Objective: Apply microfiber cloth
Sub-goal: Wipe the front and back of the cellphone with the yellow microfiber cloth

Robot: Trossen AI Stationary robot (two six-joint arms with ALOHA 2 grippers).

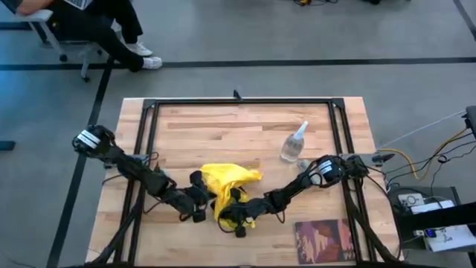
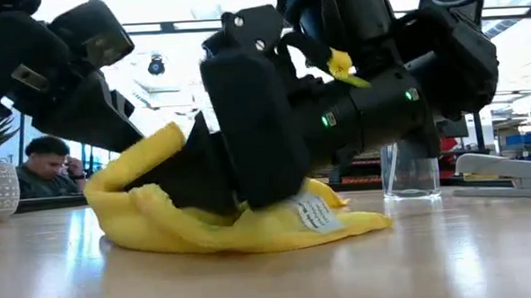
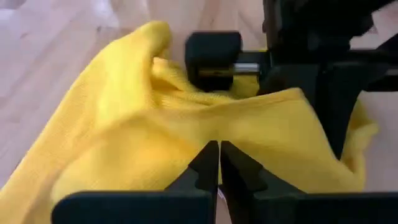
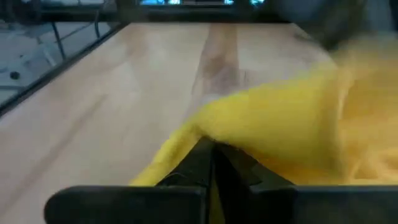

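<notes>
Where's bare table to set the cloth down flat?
Bare wood spans the far half of the table, left of the spray bottle. The near middle is crowded: left gripper and right gripper are both at the microfiber cloth.

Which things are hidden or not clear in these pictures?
- Phone: no view shows it; the microfiber cloth and both grippers cover that spot.
- Cloth label: print too small, low view.
- Spray bottle: in the low view only its base shows, behind the arms.
- Left gripper and right gripper: fingers meet at the cloth; the fold hides any pinch.
</notes>
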